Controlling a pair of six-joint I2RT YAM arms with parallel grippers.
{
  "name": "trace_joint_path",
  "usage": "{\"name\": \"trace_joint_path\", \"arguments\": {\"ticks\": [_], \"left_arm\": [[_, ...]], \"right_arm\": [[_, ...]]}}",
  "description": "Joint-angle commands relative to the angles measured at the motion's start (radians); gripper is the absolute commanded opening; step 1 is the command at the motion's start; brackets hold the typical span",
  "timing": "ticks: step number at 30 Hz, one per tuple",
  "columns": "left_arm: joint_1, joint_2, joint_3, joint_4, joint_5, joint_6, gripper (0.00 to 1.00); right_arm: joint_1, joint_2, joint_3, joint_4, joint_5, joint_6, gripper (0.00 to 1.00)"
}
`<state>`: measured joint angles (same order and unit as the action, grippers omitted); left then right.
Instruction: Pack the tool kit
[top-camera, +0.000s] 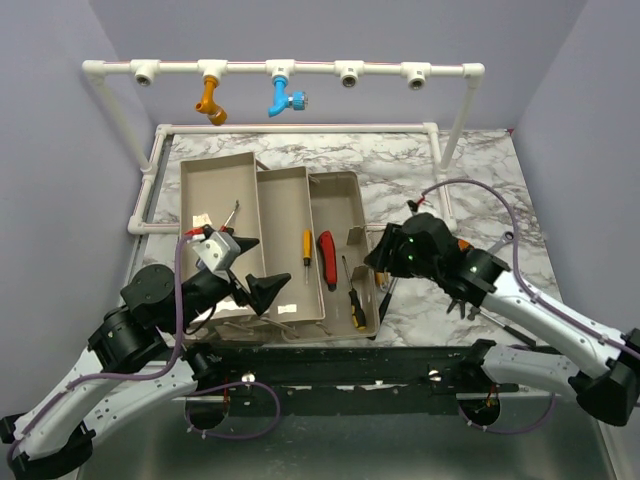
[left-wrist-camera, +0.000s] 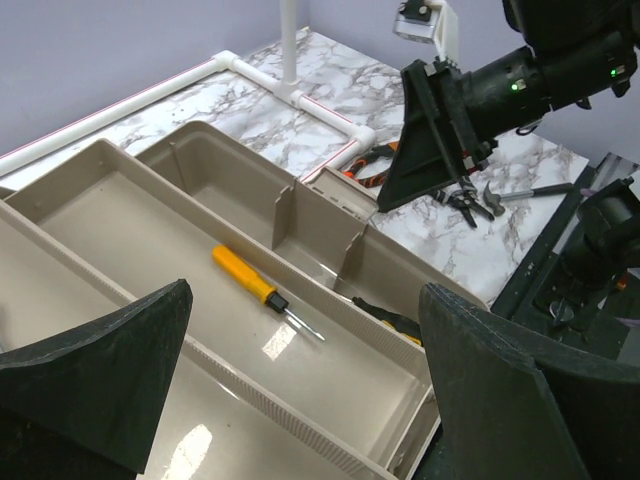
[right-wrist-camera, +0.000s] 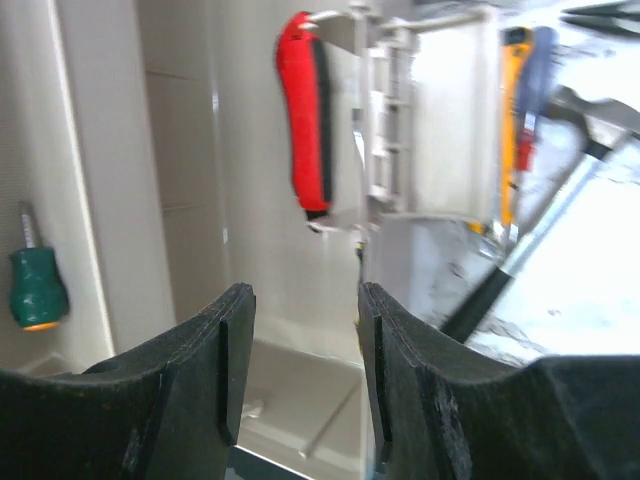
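The tool kit's beige base and trays (top-camera: 215, 185) lie open on the marble table; the lid and pink handle are out of view. A yellow screwdriver (top-camera: 307, 246) lies in the middle tray, and it also shows in the left wrist view (left-wrist-camera: 252, 281). A red-handled tool (top-camera: 327, 260) and a black-and-yellow screwdriver (top-camera: 355, 300) lie in the right tray. My left gripper (top-camera: 258, 293) hovers open and empty over the trays' near end (left-wrist-camera: 300, 400). My right gripper (top-camera: 383, 272) is open and empty over the right tray's right edge, to the right of the red tool (right-wrist-camera: 305, 130).
Pliers and a hammer (top-camera: 462, 300) lie loose on the marble right of the trays (left-wrist-camera: 470, 200). A green-handled screwdriver (right-wrist-camera: 35, 290) lies in a tray. A white pipe frame (top-camera: 300, 70) with orange and blue fittings stands at the back. A black rail (top-camera: 350, 365) runs along the near edge.
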<state>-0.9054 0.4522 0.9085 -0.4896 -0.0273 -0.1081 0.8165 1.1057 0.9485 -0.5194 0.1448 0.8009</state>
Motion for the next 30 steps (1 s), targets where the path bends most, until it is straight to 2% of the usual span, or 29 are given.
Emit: {"name": "trace_joint_path", "arguments": {"ticks": [1, 6, 9, 13, 20, 24, 30], "left_arm": [[-0.001, -0.035, -0.043, 0.058, 0.073, 0.008, 0.99], [-0.002, -0.051, -0.061, 0.068, 0.11, 0.008, 0.98], [-0.001, -0.062, -0.066, 0.074, 0.119, 0.008, 0.99], [-0.001, -0.071, -0.076, 0.075, 0.119, 0.008, 0.99], [0.003, -0.064, -0.088, 0.062, 0.119, 0.018, 0.98], [0.003, -0.075, -0.092, 0.068, 0.122, 0.016, 0.99], [0.005, -0.081, -0.097, 0.074, 0.127, 0.015, 0.98]], "right_arm": [[0.004, -0.147, -0.098, -0.16, 0.167, 0.081, 0.52], [0.004, -0.242, -0.165, -0.314, 0.375, 0.237, 0.6], [0.005, -0.208, -0.159, -0.423, 0.479, 0.35, 0.75], [0.004, -0.081, -0.134, -0.467, 0.515, 0.408, 0.73], [0.001, 0.06, -0.178, -0.284, 0.466, 0.425, 0.67], [-0.005, 0.115, -0.19, -0.162, 0.4, 0.364, 0.66], [-0.009, 0.194, -0.207, -0.1, 0.308, 0.336, 0.66]]}}
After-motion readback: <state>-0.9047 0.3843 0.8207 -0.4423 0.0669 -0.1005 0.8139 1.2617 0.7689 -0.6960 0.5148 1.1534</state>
